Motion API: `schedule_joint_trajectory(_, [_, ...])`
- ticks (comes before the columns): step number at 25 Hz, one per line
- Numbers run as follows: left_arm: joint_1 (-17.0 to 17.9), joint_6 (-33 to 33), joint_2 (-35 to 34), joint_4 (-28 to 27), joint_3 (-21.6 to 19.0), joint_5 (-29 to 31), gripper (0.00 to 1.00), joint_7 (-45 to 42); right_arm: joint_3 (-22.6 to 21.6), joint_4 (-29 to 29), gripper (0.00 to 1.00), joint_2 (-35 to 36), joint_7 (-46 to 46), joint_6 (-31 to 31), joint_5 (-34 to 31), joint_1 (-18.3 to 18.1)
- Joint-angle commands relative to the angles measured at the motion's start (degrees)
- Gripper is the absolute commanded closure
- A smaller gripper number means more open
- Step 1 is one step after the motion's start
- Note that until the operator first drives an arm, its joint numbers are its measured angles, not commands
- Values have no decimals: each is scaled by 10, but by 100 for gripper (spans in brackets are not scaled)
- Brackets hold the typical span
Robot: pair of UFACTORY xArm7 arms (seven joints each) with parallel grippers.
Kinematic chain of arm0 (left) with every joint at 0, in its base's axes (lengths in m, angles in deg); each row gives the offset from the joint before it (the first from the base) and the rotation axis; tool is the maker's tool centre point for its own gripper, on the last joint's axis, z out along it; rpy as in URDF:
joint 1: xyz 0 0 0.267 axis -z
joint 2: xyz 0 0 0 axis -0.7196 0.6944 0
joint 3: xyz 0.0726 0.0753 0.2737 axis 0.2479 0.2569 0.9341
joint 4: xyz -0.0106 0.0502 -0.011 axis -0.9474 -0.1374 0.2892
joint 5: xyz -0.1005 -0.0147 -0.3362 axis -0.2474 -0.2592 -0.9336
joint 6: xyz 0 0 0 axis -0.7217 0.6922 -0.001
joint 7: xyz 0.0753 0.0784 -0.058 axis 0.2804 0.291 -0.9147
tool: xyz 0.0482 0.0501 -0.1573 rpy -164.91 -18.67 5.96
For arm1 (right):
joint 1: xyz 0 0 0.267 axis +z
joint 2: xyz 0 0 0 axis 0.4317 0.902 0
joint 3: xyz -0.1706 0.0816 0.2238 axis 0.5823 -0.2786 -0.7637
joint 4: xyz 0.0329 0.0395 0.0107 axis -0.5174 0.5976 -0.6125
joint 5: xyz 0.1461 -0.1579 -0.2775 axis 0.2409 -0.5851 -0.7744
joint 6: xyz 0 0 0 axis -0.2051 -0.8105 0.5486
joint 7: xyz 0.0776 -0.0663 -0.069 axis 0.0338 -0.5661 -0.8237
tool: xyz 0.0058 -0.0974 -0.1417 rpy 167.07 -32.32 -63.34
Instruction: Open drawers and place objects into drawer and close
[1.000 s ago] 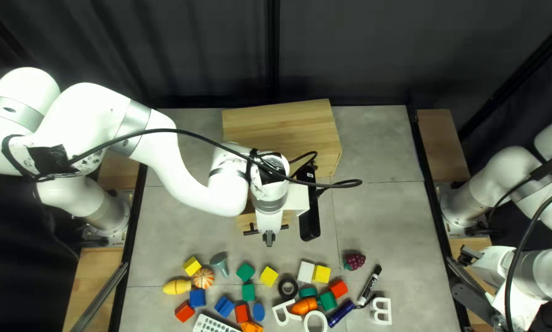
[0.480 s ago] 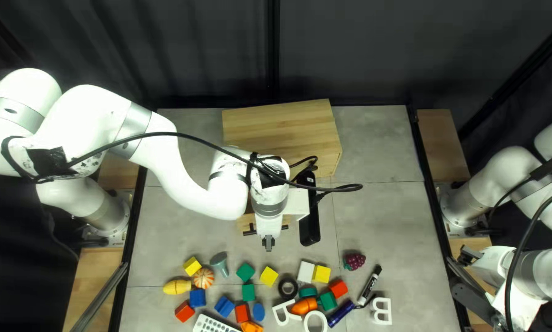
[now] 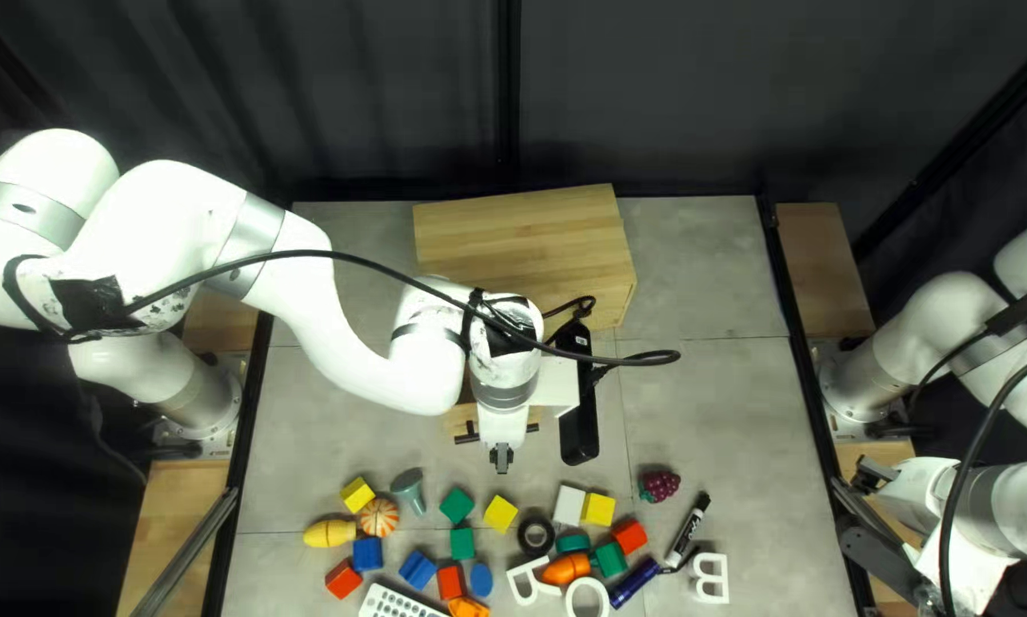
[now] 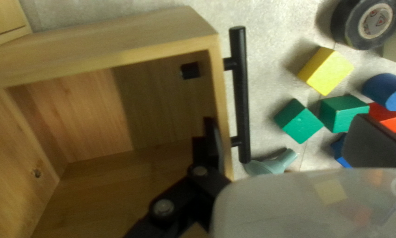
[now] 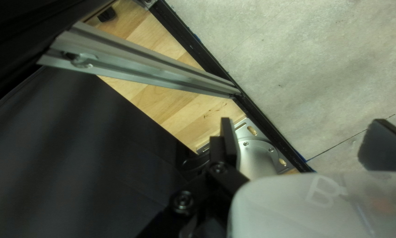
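My left gripper is over the near side of a pulled-out drawer, in front of the wooden cabinet. In the left wrist view the left gripper stands open across the front panel: one finger inside the drawer, close behind the panel, the other outside, past the black handle. The visible drawer floor is bare. At the right of the top left view is my right gripper; its wrist view shows the right gripper open with nothing between its fingers.
Nearer the table's front edge lie colored blocks, such as a yellow one, black tape, a grape cluster, a marker, white letters and a remote. A metal rail crosses near the right gripper.
My left gripper has moved slightly toward the table's near edge, and the drawer's handle has shifted a little the same way. The right arm has stayed still.
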Motion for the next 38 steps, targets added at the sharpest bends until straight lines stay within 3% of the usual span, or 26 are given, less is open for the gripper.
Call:
schedule_joint_trajectory(1, [0,-1,1,0,0,1,0,-1,0,0,0,0,0,0,0,0])
schedule_joint_trajectory(20, [-6,67,-62,-3,10,36,0,-19,0,0,0,0,0,0,0,0])
schedule_joint_trajectory(30, [65,87,-102,19,-56,167,0,-88,0,0,0,0,0,0,0,0])
schedule_joint_trajectory(38, [99,59,-122,71,-90,223,0,-53,0,0,0,0,0,0,0,0])
